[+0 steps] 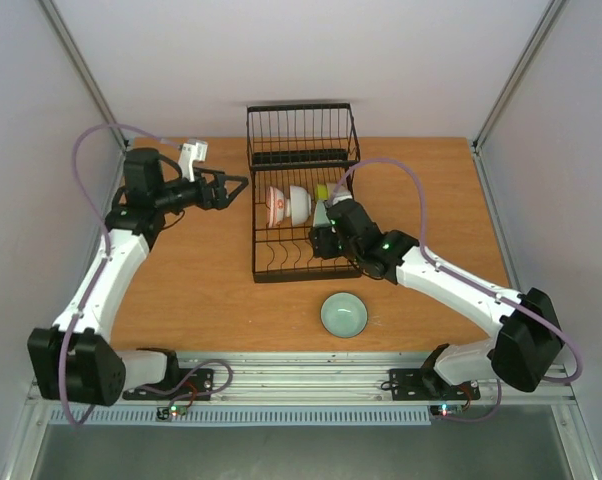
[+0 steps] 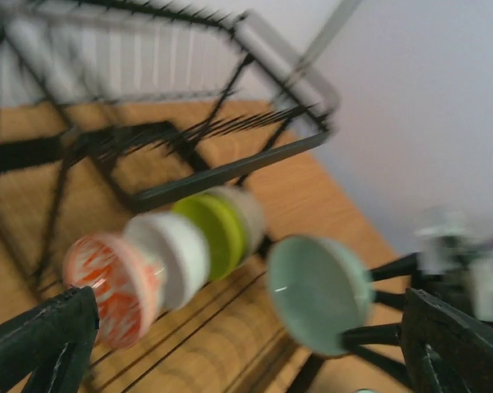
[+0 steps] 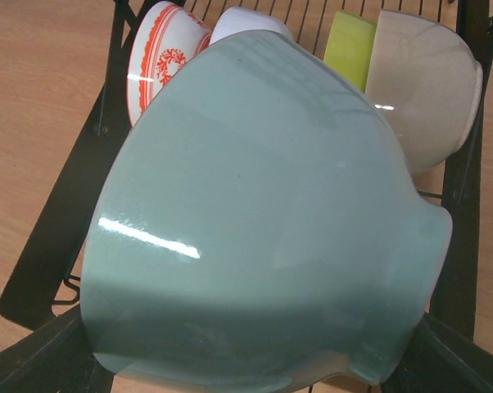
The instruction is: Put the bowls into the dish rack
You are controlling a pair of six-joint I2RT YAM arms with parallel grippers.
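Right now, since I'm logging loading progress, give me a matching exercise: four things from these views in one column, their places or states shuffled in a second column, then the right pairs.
1. red-patterned bowl
2. celadon bowl nearest the arm bases
3. second celadon bowl
4. left tool

A. held by the right tool over the dish rack
B. open, empty, beside the dish rack
C. on the table, outside the dish rack
D. on edge in the dish rack

Pairs: 1-D, 2-C, 3-A, 4-B

Bowls [image 1: 289, 205] stood in a row in the dish rack [image 1: 281, 277]; before it, another bowl [image 1: 343, 314] sat on the tabletop [image 1: 211, 290].
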